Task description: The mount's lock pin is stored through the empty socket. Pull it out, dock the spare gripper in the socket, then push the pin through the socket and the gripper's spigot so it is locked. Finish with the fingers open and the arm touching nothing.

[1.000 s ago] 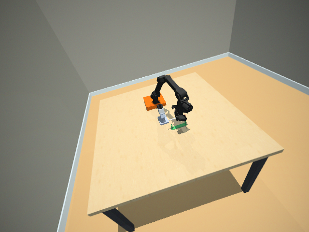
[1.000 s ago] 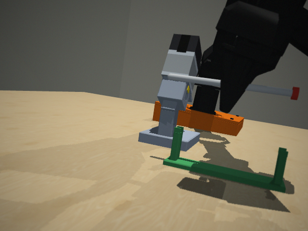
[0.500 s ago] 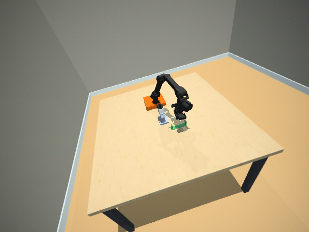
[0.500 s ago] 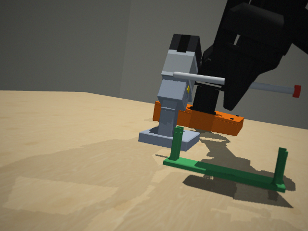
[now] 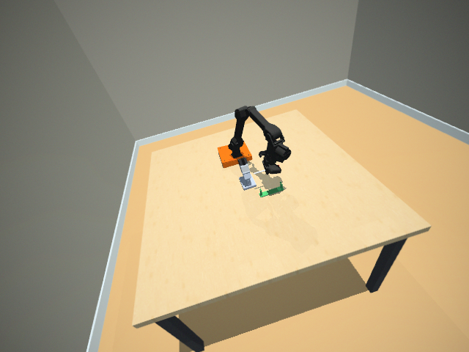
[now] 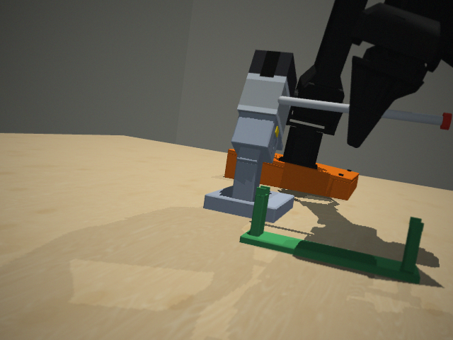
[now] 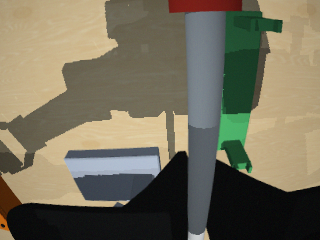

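Pin (image 5: 259, 172) (image 6: 314, 104) (image 7: 205, 75) first, top view: it pokes out of my pincer (image 5: 267, 171) (image 6: 354, 143) (image 7: 188, 159) toward the mount (image 5: 248, 183) (image 6: 246, 179) (image 7: 115, 165). Green cradle (image 5: 271, 191) (image 6: 336, 256) (image 7: 242, 80) sits below me.

Exterior: I'm clenched on the shank, bare end toward the mount, red head (image 6: 446, 121) (image 7: 205, 6) out the other side. Rod runs roughly level, slight droop to the head, well above the cradle. Spare gripper (image 5: 245, 168) (image 6: 263, 91) looks seated on top of the mount, so I read this as the locking step. Bare end shows beside its upper part, higher than the yellow mark (image 6: 277, 132); depth hard to call.

Wrist: shank crosses between my pads, head well clear of them. Judgement: light, stiff, smooth; round, so likely to roll or pivot if pushed off-axis. Mid-shank hold balances well and leaves the tip free. Shift toward the head for the last of the push, or my fingers may meet the mount.
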Tool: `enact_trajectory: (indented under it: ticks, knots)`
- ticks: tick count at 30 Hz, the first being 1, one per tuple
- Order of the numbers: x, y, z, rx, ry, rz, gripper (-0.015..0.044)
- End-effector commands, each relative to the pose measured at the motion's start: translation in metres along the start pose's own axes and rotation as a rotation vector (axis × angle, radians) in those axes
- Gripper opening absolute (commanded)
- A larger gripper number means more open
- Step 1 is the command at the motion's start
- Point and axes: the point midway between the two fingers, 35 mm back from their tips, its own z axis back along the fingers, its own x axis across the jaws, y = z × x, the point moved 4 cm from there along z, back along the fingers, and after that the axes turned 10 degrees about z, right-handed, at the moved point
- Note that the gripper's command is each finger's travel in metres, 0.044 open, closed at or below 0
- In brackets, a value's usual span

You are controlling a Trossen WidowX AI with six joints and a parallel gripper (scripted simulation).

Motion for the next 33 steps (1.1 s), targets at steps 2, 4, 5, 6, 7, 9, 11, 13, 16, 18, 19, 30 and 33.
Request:
enact_trajectory:
  ticks: [2,4,5,6,7,9,11,13,16,18,19,30,33]
  knots:
    - [0.015,-0.004,0.003,-0.004,0.001,-0.002,0.0000]
    - [0.020,-0.005,0.004,-0.004,0.001,-0.001,0.0000]
    - [0.023,-0.006,0.004,-0.004,0.000,-0.001,0.0000]
    - [0.026,-0.007,0.005,-0.004,0.000,-0.001,0.0000]
    - [0.029,-0.007,0.005,-0.004,0.000,0.000,0.0000]
    - [0.035,-0.008,0.006,-0.005,0.000,0.000,0.0000]
    - [0.041,-0.009,0.006,-0.005,0.000,0.001,0.0000]
    - [0.048,-0.010,0.007,-0.005,-0.001,0.002,0.0000]
    - [0.055,-0.012,0.007,-0.005,-0.001,0.002,0.0000]
    - [0.055,-0.012,0.006,-0.005,-0.001,0.002,0.0000]
    - [0.055,-0.012,0.005,-0.005,-0.001,0.002,0.0000]
    - [0.052,-0.025,-0.038,-0.009,-0.003,0.003,0.0000]
    - [0.053,-0.026,-0.043,-0.009,0.000,0.002,0.0000]
